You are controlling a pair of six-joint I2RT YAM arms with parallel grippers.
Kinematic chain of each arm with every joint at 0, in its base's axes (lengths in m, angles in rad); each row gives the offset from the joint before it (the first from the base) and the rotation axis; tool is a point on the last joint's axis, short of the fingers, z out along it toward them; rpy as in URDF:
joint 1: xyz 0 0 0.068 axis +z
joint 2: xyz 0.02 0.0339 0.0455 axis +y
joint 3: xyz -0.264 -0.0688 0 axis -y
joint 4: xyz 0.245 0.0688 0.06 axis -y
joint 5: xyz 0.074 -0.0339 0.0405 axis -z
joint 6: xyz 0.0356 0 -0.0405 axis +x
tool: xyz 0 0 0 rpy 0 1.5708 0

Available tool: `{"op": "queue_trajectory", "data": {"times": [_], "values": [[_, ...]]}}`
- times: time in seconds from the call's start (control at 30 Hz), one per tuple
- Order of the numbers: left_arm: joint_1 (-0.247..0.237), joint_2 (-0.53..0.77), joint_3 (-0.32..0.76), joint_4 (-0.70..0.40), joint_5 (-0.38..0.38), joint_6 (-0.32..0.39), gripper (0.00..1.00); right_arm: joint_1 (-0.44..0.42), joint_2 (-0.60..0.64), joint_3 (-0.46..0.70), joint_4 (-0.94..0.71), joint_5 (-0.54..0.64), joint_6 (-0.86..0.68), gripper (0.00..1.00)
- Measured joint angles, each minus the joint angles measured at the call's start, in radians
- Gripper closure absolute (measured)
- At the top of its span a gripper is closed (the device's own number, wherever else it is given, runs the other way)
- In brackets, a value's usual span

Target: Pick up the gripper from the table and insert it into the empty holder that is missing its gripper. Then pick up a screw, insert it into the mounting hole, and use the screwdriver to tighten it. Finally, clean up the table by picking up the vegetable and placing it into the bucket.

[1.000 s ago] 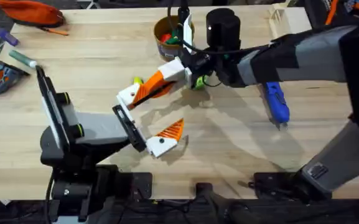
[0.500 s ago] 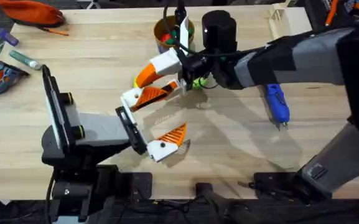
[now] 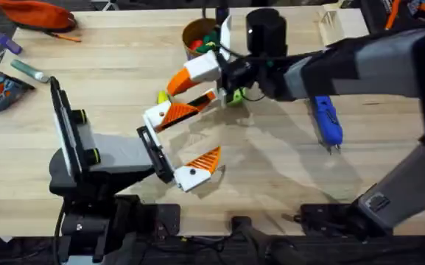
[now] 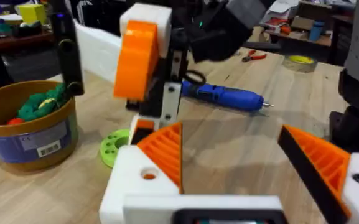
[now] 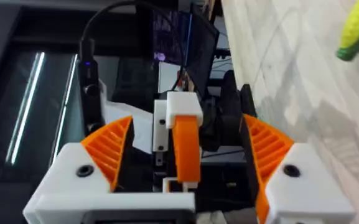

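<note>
Up and back toward the bucket (image 3: 197, 37) goes the right gripper (image 3: 190, 85), fingers open, empty; left gripper (image 3: 183, 143) open too; vegetable (image 3: 163, 97) on the tabletop (image 3: 271, 177) beside it; a swing could knock it away.

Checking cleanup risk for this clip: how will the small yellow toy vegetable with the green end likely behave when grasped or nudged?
The small yellow oval toy vegetable with a green end looks rounded, so it may roll if nudged on the wooden table. It seems plastic and light, probably rigid. Its smooth, tapering shape could slip between jaws unless gripped across the middle.
</note>
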Motion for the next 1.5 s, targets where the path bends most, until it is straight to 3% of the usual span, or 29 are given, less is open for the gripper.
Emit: {"op": "queue_trajectory", "data": {"times": [0.2, 0.4, 0.57, 0.77, 1.0, 1.13, 1.5], "values": [[0.000, 0.000, 0.000, 0.000, 0.000, 0.000, 0.016, -0.084, -0.126, 0.000, -0.360, 0.045, -0.189, 0.094], [0.000, 0.000, 0.000, 0.000, 0.000, 0.000, 0.015, -0.185, -0.279, 0.000, -0.783, 0.194, -0.445, 0.091], [0.000, 0.000, 0.000, 0.000, 0.000, 0.000, 0.015, -0.270, -0.423, 0.031, -1.152, 0.403, -0.647, 0.089], [0.000, 0.000, 0.000, 0.000, 0.000, 0.000, 0.015, -0.279, -0.461, 0.245, -1.546, 0.733, -0.865, 0.090], [0.000, 0.000, 0.000, 0.000, 0.000, 0.000, 0.015, -0.201, -0.428, 0.448, -1.728, 1.120, -0.990, 0.091], [0.000, 0.000, 0.000, 0.000, 0.000, 0.000, 0.015, -0.141, -0.351, 0.516, -1.777, 1.269, -1.025, 0.091], [0.000, 0.000, 0.000, 0.000, 0.000, 0.000, 0.016, -0.024, -0.095, 0.690, -1.829, 1.418, -1.114, 0.097]]}}
